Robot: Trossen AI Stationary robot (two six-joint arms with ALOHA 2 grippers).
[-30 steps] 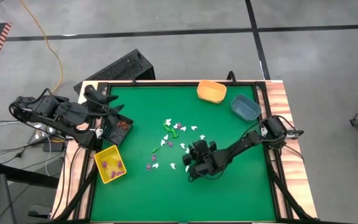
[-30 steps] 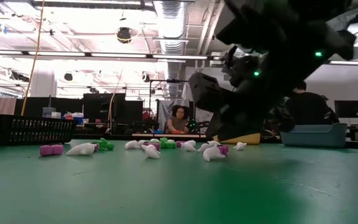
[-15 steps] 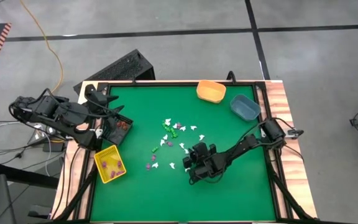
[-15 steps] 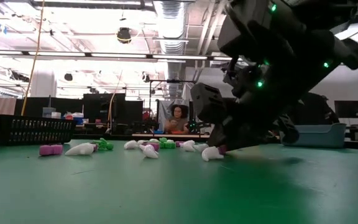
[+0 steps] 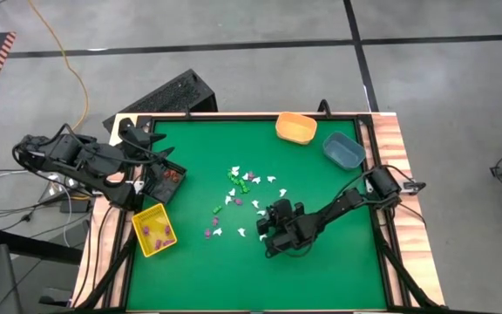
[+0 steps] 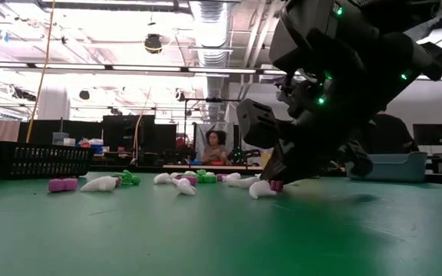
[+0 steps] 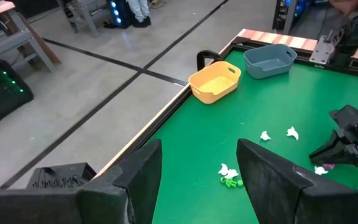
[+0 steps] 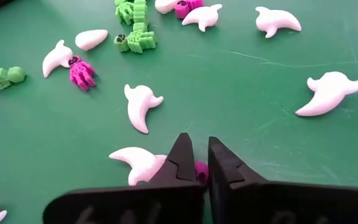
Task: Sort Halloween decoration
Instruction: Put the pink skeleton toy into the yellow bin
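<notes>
**Ana:** Most of the Halloween decoration [image 5: 244,194] is unsorted, I'd say: white ghosts, green skeletons and purple bits strewn across the middle of the green bench [image 5: 199,270], between the yellow bin [image 5: 153,231] and the blue bin [image 5: 344,150].

**Ben:** Some progress though! A few purple pieces lie in that yellow bin, and reddish ones show in the black basket [image 5: 169,178] just beyond it. The orange bin [image 5: 296,128] and the blue one look bare from above.

**Ana:** Right tool [image 8: 202,163] is down at the bench, on the far side of the scatter from the yellow bin. Fingers drawn nearly together, and a small purple trinket [image 8: 201,170] peeks out between the tips, a white ghost [image 8: 140,163] lying just beside them.

**Ben:** Not pinched on it, I reckon, though I can't see the contact cleanly.

**Ana:** Left tool [image 7: 197,171] hangs over the black basket, half open, holding nothing.

**Ben:** So plenty left: every ghost and every green skeleton has yet to reach a bin.
</notes>
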